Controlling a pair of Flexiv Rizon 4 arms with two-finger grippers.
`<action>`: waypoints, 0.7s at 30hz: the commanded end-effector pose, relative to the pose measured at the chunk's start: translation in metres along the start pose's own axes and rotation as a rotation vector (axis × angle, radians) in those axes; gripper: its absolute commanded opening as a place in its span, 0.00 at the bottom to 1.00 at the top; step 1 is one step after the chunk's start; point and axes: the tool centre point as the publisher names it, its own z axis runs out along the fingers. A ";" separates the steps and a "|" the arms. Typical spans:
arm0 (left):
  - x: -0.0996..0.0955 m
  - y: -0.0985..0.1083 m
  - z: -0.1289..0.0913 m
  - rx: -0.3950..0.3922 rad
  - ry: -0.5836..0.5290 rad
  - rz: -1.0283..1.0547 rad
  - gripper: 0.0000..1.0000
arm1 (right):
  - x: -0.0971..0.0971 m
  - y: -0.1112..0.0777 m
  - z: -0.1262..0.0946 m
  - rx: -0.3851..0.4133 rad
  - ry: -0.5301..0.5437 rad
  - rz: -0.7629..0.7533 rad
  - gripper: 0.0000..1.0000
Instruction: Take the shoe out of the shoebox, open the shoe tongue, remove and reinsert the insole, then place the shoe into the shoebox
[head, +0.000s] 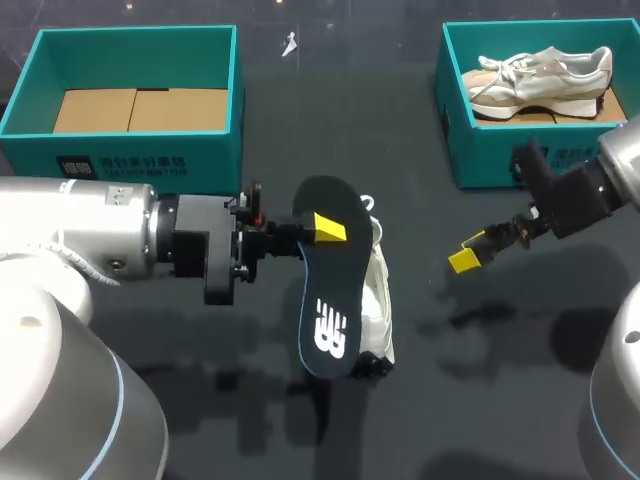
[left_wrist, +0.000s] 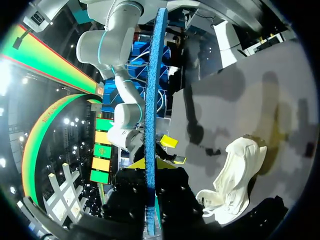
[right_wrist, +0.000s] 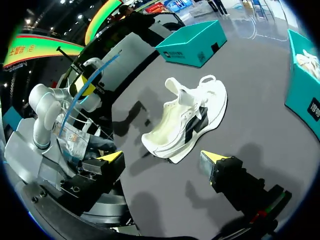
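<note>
While your left gripper (head: 318, 232) clamps the insole (head: 330, 310) and your right gripper (head: 470, 250) gapes wide, the left shoebox (head: 140, 150) holds cardboard (head: 140, 108), the right shoebox (head: 480, 150) a beige shoe (head: 545, 75).

1. We note a dark grey table (head: 420, 400) as the work surface.
2. We find a small white scrap (head: 290, 44) lying on it near the far edge.
3. We find a teal box (head: 490, 150) at far right, holding a beige sneaker (head: 540, 78).

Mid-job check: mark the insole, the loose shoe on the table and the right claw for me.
insole (head: 328, 300), head view, its dark face.
shoe (right_wrist: 187, 117), right wrist view, middle of its upper.
right claw (head: 468, 252), head view, midway between its yellow tips.
</note>
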 end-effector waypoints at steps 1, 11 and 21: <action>-0.002 -0.005 -0.008 -0.003 0.006 0.000 0.00 | 0.005 0.004 -0.004 0.022 -0.009 -0.009 1.00; -0.001 -0.008 -0.007 -0.013 0.010 -0.098 0.00 | 0.004 0.001 -0.001 0.028 -0.022 -0.116 1.00; 0.008 -0.025 0.002 -0.037 0.063 -0.260 0.00 | -0.014 -0.016 0.017 0.049 -0.089 -0.356 1.00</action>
